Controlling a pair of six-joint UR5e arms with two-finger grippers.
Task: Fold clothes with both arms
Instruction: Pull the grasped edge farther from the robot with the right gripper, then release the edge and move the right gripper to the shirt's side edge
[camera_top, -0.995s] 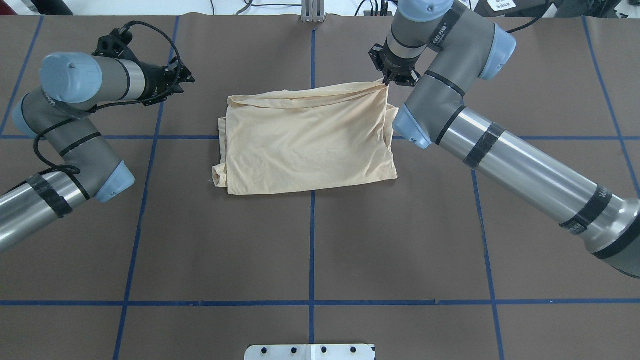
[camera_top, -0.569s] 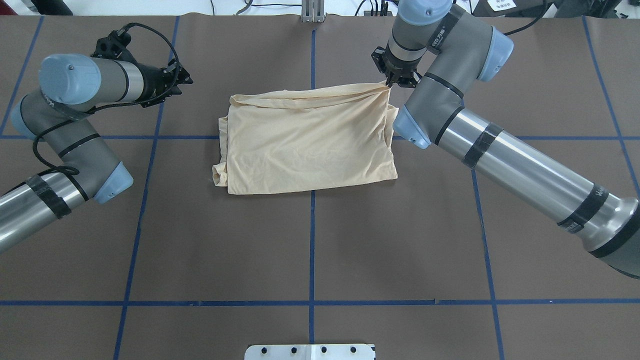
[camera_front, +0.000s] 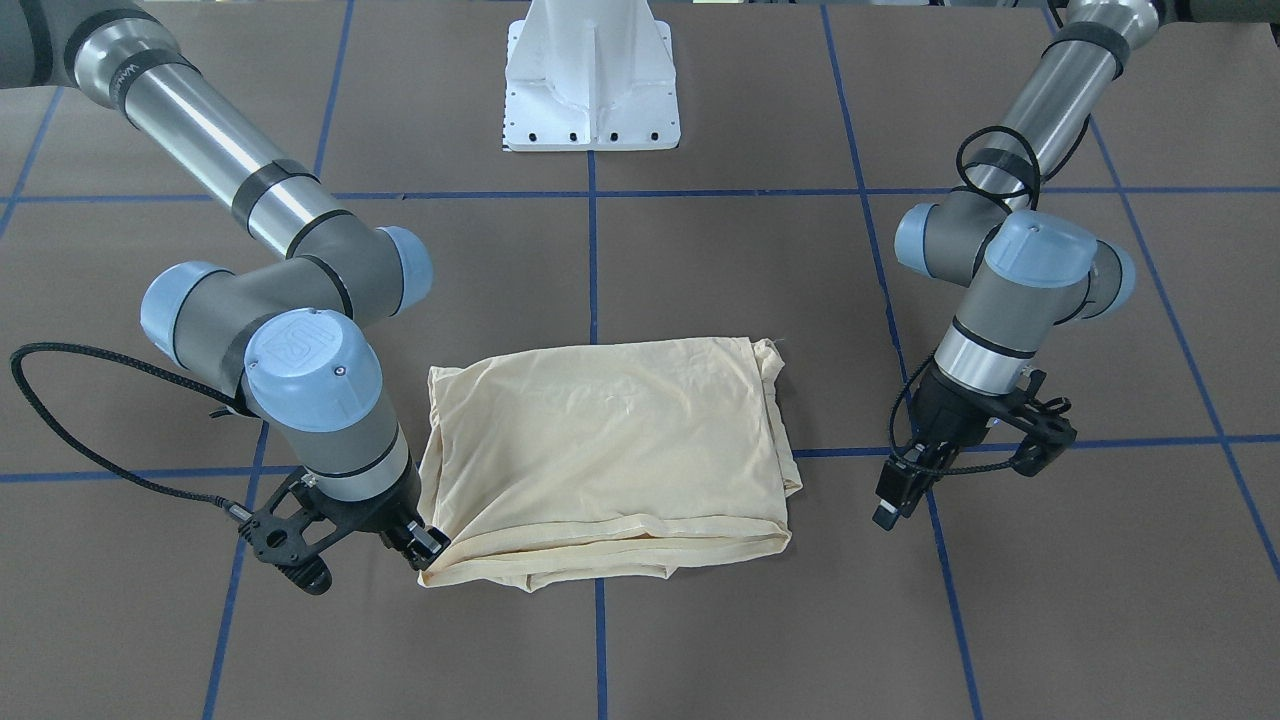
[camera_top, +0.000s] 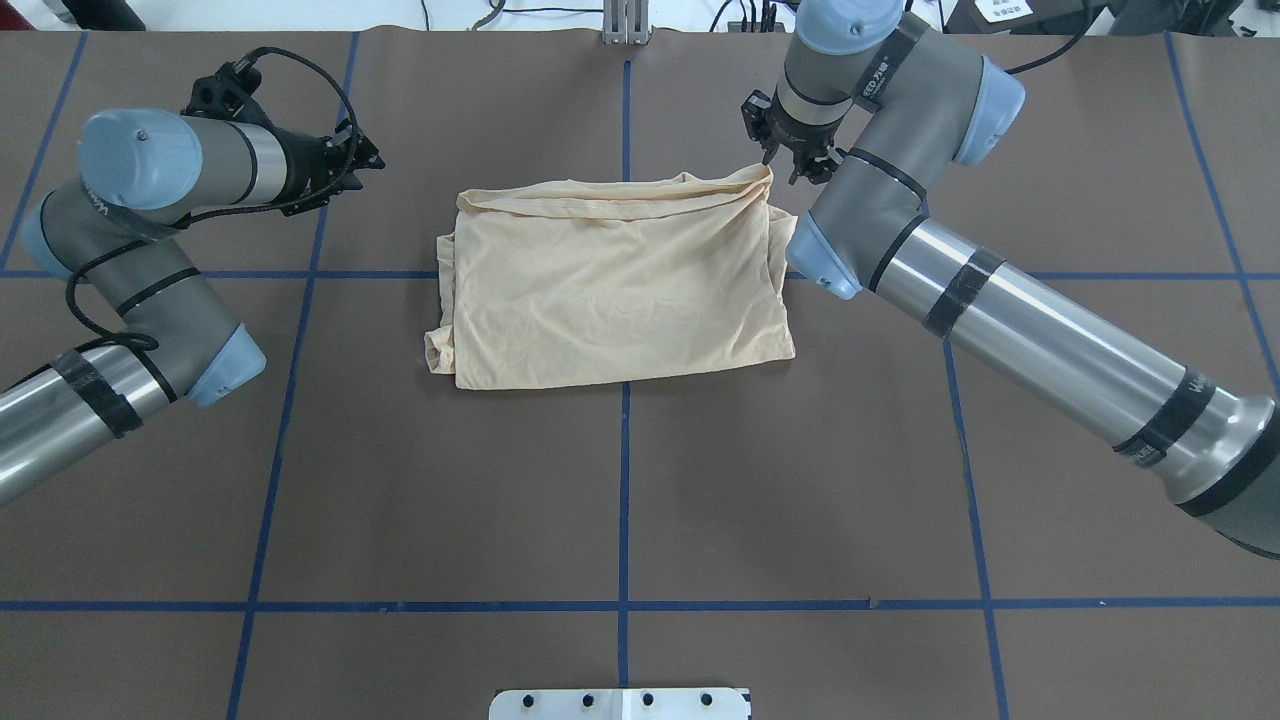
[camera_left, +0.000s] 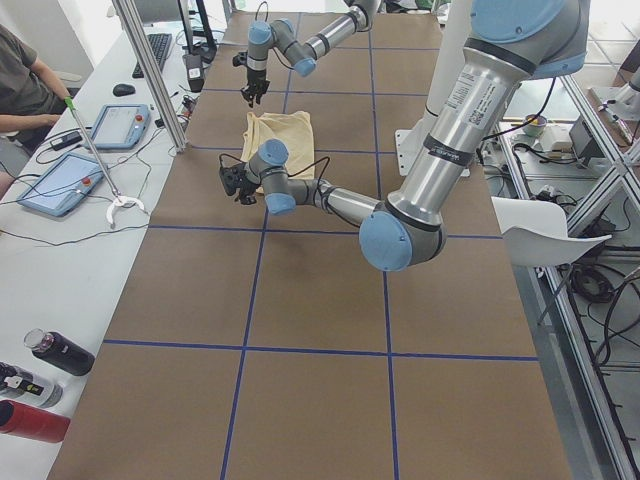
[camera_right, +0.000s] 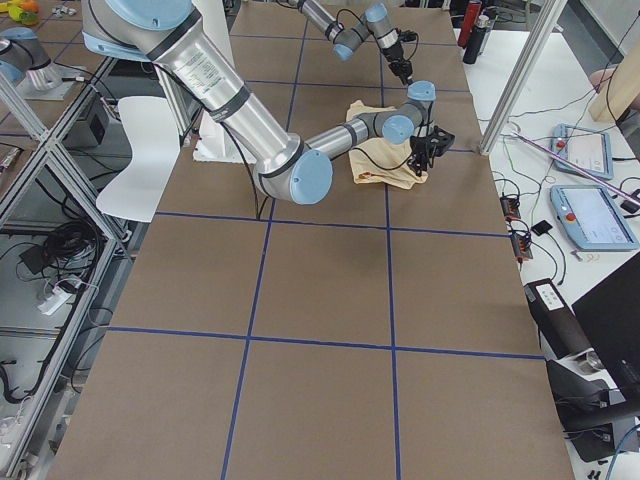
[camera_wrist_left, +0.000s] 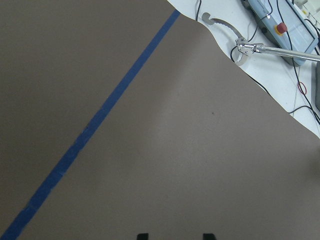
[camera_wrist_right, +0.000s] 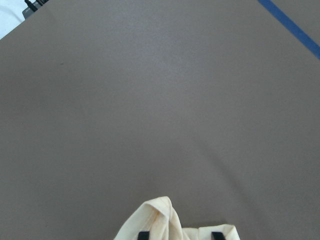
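Cream-yellow T-shirt lies folded into a rough rectangle on the brown table cover. It sits past the middle of the table from the robot, straddling the centre blue tape line. A plain side faces up, and a bunched bit of fabric pokes out at the near corner on the robot's left.

The right arm reaches to the shirt's far corner on its own side, and the right gripper sits right at that corner. Its wrist camera shows the two black fingertips spread, with a peak of cloth lying loose between them, so nothing is pinched.

The left arm is bent back well clear of the shirt. The left gripper hangs over bare cover beside a tape line, its fingers apart and empty.

The white pedestal base stands at the robot's end. Beyond the far edge a seated person rests an arm near two teach pendants.
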